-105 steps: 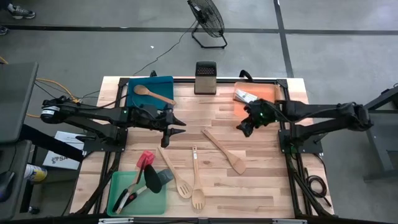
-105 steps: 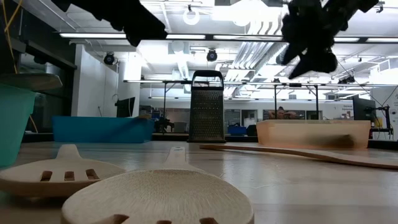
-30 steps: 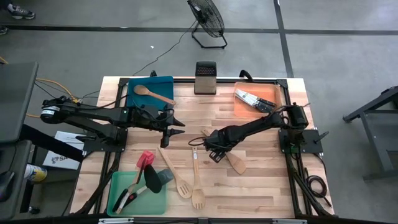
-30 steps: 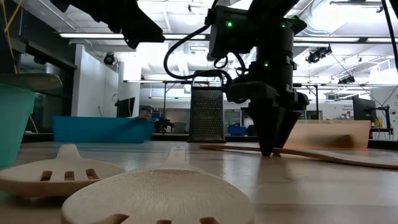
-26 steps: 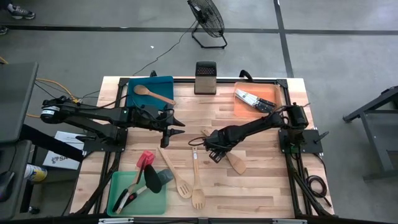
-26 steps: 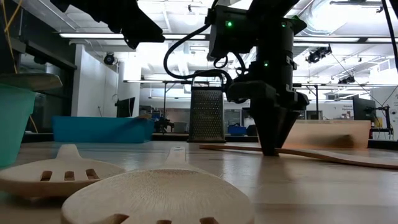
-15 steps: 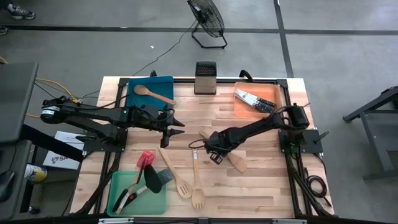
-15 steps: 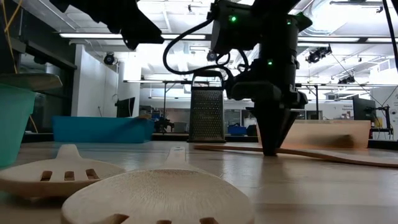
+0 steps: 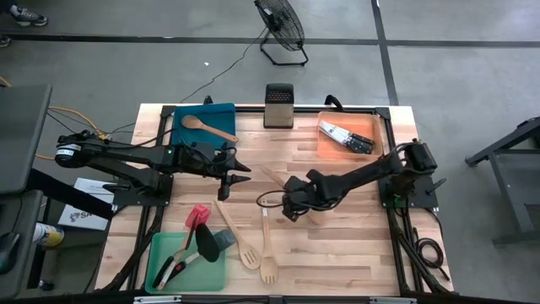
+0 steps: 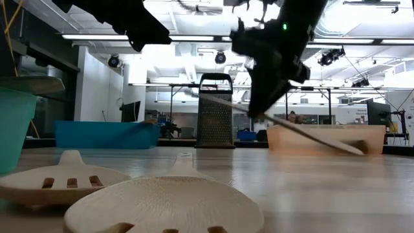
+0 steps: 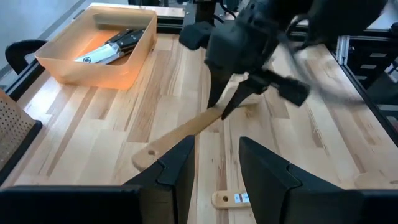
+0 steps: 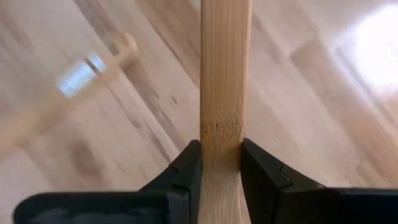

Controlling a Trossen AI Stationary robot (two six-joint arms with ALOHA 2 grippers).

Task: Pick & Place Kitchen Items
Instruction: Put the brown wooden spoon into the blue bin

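Lifting of a wooden spatula (image 9: 272,180) by the right gripper (image 9: 294,205), shown above the middle of the table (image 9: 354,245). The spatula's flat handle is pinched between the two dark fingers (image 12: 188,167), as the right wrist view shows, with wood running straight out ahead of them. Seen from table height, the spatula (image 10: 291,127) hangs clear of the boards and slopes down toward its broad end, so the grip appears to sit off the balance point. To carry it well, the pinch should probably be kept firm and the travel slow, since a tilted load may swing or slip round in the fingers.

Below and just beyond the gripper lie two slotted wooden spoons (image 9: 259,247); a rise before any sideways move would likely keep the low end off them. Farther out on the gripper's own side stands the orange tray (image 9: 331,146) holding black-handled knives (image 9: 346,137), to the left of it the box grater (image 9: 278,105). The left gripper (image 9: 239,174) waits across from the spatula's handle tip with fingers parted and nothing between them, near the blue tray (image 9: 221,114).
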